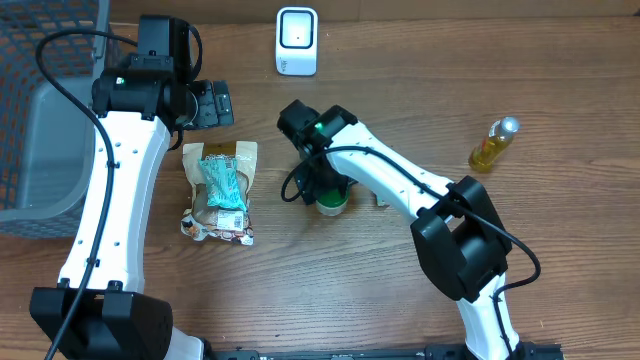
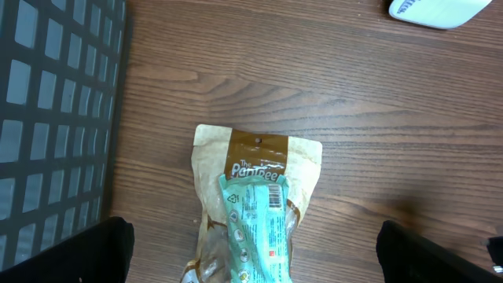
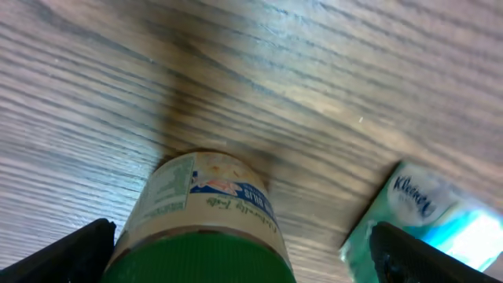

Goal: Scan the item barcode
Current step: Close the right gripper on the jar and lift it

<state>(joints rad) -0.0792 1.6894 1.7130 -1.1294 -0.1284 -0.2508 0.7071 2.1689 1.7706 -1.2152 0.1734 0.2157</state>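
Note:
A jar with a green lid point(image 3: 200, 228) and a pale label stands on the wooden table between the fingers of my right gripper point(image 3: 251, 259). The jaws stand wide and open, with a clear gap on the jar's right side. From overhead the right gripper point(image 1: 325, 185) hangs right over the jar point(image 1: 333, 203). The white barcode scanner point(image 1: 297, 41) stands at the back of the table. My left gripper point(image 1: 213, 103) is open and holds nothing, above a brown snack bag point(image 2: 259, 157) with a teal packet point(image 2: 259, 228) lying on it.
A teal tissue pack point(image 3: 424, 212) lies just right of the jar, near the right finger. A small bottle of yellow liquid point(image 1: 494, 145) stands at the far right. A grey wire basket point(image 1: 30, 110) fills the left edge.

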